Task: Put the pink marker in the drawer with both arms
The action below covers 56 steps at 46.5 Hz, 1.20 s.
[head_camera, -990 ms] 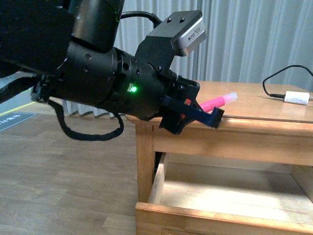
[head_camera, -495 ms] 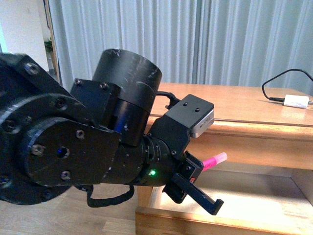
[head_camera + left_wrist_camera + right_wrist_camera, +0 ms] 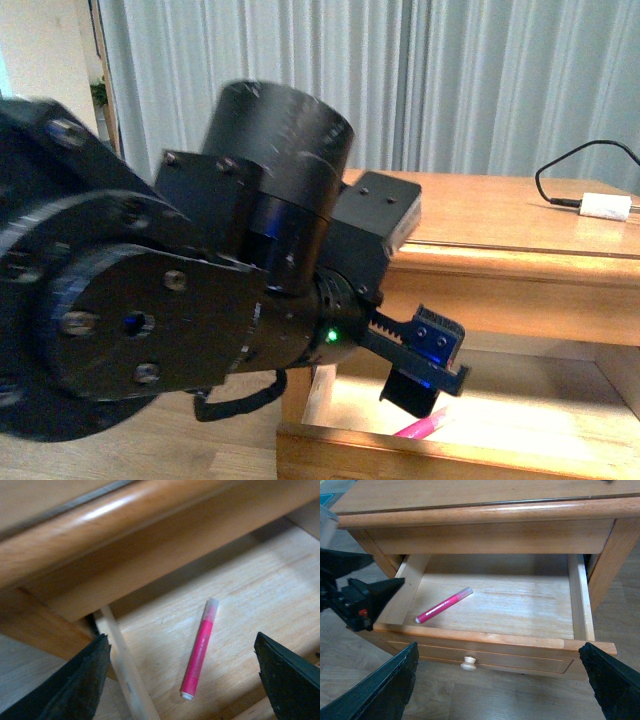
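Front view: the left arm (image 3: 150, 330) fills the left half of the frame and hides only the left part of the open drawer (image 3: 330, 450). The left fingers (image 3: 412, 392) hang over the drawer's front rail. Only a short pink piece of the pink marker (image 3: 424, 425) shows just under them, behind that rail. On the right, the worktop (image 3: 480, 200) carries a white plug block (image 3: 607, 207) with a black cable (image 3: 565, 165); no other view shows these.

Left wrist view: the left fingers (image 3: 75, 685) stand wide apart and hold nothing. The pink marker (image 3: 199, 650) lies flat on the pale floor of the drawer (image 3: 260, 595), seen whole. It sits in the gap between the two fingers but below them and touches neither. Its whitish cap end points toward the back of the drawer.

Right wrist view: this is the only view of the whole drawer (image 3: 495, 639), pulled out, with its round knob (image 3: 468, 664) under the worktop (image 3: 470, 492). The pink marker (image 3: 444, 605) lies diagonally in the half of the drawer nearer the left fingers (image 3: 372, 594), which sit at that side wall. The right fingers (image 3: 615, 680) are spread wide, empty, in front of the drawer and well apart from the marker.
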{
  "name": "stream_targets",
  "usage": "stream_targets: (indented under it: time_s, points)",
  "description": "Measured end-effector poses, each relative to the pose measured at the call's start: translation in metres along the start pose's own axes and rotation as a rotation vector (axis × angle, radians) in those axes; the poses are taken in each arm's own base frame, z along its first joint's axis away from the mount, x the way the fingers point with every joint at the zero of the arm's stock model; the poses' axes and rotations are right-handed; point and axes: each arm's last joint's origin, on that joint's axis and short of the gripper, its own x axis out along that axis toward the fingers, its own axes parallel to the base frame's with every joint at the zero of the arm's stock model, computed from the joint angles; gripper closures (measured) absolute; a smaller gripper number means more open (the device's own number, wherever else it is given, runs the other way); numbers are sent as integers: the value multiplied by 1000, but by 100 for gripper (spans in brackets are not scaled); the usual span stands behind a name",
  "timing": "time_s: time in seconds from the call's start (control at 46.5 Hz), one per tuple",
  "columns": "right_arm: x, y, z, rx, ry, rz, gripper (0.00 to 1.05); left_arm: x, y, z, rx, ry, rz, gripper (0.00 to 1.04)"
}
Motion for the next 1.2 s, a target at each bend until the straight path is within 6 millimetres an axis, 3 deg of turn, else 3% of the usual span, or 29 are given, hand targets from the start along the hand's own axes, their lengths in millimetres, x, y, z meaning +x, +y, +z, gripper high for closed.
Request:
stream_targets:
  time_s: [0.086, 0.237, 0.559, 0.796, 0.947, 1.054, 1.205]
  points:
    - [0, 0, 0, 0, 0, 0, 8, -25, 6, 7, -22, -52, 54, 5]
    - [0, 0, 0, 0, 0, 0, 8, -86, 21, 11, -111, -133, 125, 6]
    - [0, 0, 0, 0, 0, 0, 8, -212, 29, -48, -403, -173, 272, 6]
    - [0, 0, 0, 0, 0, 0, 8, -260, 22, -99, -573, -209, 332, 6]
    - [0, 0, 0, 0, 0, 2, 8, -267, 23, -100, -610, -259, 344, 6]
    - [0, 0, 0, 0, 0, -1, 8, -268, 25, -107, -476, -353, 485, 22]
    - [0, 0, 0, 0, 0, 2, 8, -271, 29, -117, -342, -354, 536, 49]
